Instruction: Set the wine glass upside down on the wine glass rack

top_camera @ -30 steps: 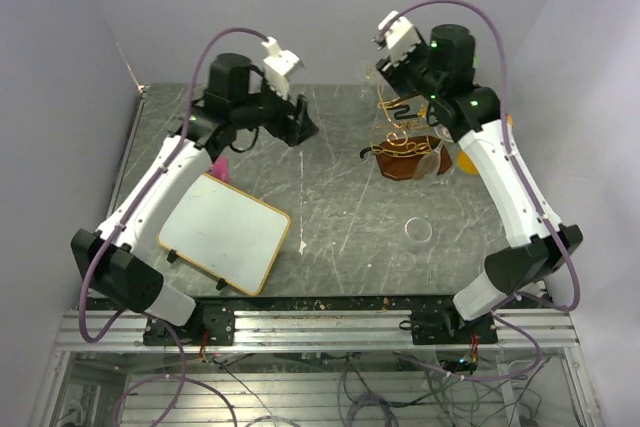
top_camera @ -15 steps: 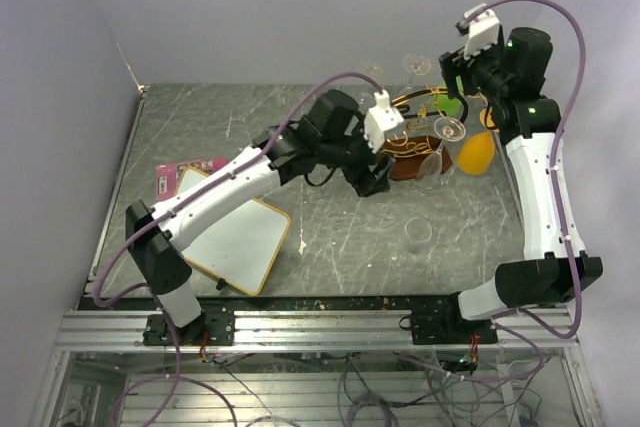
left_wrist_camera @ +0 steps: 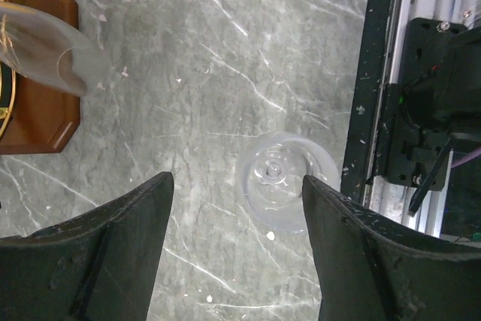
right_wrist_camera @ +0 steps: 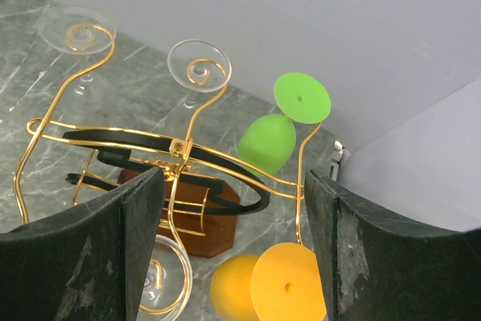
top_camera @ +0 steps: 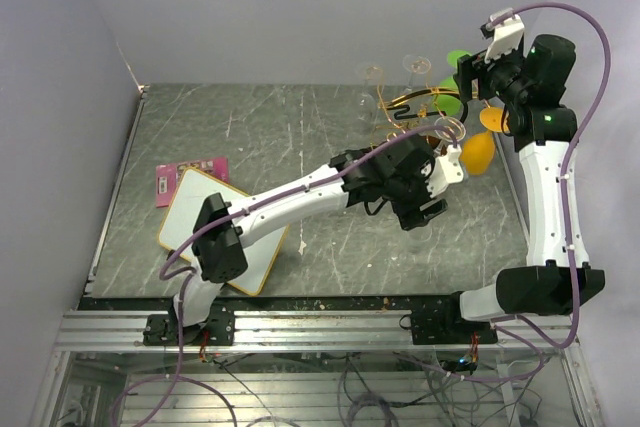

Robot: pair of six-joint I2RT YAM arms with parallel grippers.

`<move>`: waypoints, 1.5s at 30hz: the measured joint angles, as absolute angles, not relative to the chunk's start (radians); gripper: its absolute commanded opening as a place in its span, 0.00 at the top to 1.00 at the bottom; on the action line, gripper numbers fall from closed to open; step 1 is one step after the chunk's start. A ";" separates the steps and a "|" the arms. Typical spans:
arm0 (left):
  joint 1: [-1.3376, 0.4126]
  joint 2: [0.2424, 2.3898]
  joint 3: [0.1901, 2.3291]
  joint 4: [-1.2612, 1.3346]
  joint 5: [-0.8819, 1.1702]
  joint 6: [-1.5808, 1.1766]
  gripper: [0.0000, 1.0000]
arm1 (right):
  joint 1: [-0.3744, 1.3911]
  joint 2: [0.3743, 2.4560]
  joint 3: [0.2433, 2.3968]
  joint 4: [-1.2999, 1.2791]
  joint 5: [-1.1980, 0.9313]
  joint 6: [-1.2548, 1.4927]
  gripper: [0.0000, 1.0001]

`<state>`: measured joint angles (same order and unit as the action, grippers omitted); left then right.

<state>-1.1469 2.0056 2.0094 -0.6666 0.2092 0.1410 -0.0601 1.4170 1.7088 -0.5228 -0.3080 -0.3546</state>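
A clear wine glass (left_wrist_camera: 282, 183) stands upright on the grey table, seen from above in the left wrist view. My left gripper (left_wrist_camera: 237, 184) is open and hovers above it, with the glass nearer the right finger. In the top view the left gripper (top_camera: 425, 209) hides the glass. The wine glass rack (top_camera: 415, 99) of gold and black wire stands at the back right on a reddish-brown base (left_wrist_camera: 41, 122). My right gripper (top_camera: 470, 74) is open and empty, high beside the rack (right_wrist_camera: 180, 148).
A green glass (right_wrist_camera: 267, 144), a yellow glass (right_wrist_camera: 240, 291) and clear glasses (right_wrist_camera: 199, 65) hang upside down on the rack. A white board (top_camera: 225, 227) and a pink packet (top_camera: 190, 172) lie at the left. The table's black front rail (left_wrist_camera: 376, 73) runs just beside the standing glass.
My left arm has swung from the back left across the table to above the standing glass. My right arm has moved sideways to the right of the rack.
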 measured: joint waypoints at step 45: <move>-1.160 1.967 2.109 -1.115 0.297 0.567 0.92 | -0.092 1.404 1.689 -0.549 -0.418 -0.357 0.23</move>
<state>-1.1599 1.9671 2.1094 -1.1152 0.2974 0.5671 -0.0921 1.4036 1.6886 -0.5488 -0.4179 -0.3573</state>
